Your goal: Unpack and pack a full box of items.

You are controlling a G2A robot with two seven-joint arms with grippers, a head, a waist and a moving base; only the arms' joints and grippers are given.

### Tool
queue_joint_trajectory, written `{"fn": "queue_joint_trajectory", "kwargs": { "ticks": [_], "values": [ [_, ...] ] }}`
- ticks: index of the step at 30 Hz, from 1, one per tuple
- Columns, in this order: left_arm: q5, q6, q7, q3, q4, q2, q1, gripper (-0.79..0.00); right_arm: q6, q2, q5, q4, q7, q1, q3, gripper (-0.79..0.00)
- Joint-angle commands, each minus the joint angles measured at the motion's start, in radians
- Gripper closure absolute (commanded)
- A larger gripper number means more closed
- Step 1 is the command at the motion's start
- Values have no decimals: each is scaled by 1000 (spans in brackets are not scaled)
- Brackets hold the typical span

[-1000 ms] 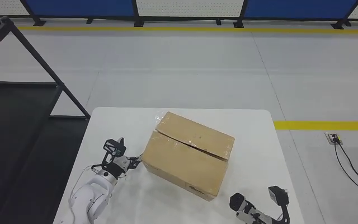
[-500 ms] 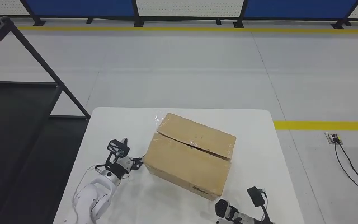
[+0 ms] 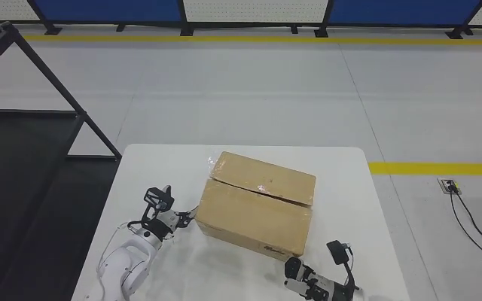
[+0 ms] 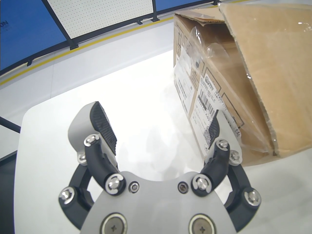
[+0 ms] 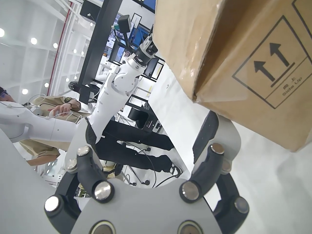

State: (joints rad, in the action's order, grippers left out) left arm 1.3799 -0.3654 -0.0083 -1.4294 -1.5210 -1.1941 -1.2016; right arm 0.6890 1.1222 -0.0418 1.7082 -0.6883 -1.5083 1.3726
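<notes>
While cardboard box (image 3: 256,207) sits flaps-down on table (image 3: 154,162), L gripper (image 4: 158,122) is spread wide just beside its labelled end. R gripper (image 5: 143,135), also released, is at a lower box corner.

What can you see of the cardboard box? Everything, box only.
The cardboard box is brown corrugated board, set askew on the white table. Its top flaps are down, with a seam running lengthwise. Crumpled clear tape hangs at one end, where the edge is torn. That end carries white labels and faces the left gripper, jaws open. One side has printed arrows. The right gripper, jaws open, sits at a lower corner. I cannot tell whether either touches the box.
</notes>
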Motion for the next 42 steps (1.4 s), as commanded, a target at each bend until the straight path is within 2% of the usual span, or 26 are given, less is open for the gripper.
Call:
{"fn": "queue_joint_trajectory", "kwargs": {
  "ticks": [1, 21, 26, 32, 37, 42],
  "values": [
    [0, 1, 1, 1, -1, 0, -2, -785, 6, -1, 9, -2, 11, 2, 0, -785],
    [7, -1, 0, 37, -12, 0, -4, -785, 41, -10, 48, -8, 72, -7, 16, -785],
    [-34, 29, 8, -17, -4, 5, -8, -785, 50, -13, 46, 0, 72, -10, 17, -785],
    [-44, 47, 18, -101, 12, 16, -13, -785, 113, -21, 85, 8, 55, -26, 34, -785],
    [54, -55, 62, -133, 12, 34, -39, -785, 150, -27, 116, 18, 53, -46, 54, -785],
    [54, -55, 62, -133, 12, 34, -39, -785, 144, -29, 115, 22, 63, -55, 66, -785]
  ]
}}
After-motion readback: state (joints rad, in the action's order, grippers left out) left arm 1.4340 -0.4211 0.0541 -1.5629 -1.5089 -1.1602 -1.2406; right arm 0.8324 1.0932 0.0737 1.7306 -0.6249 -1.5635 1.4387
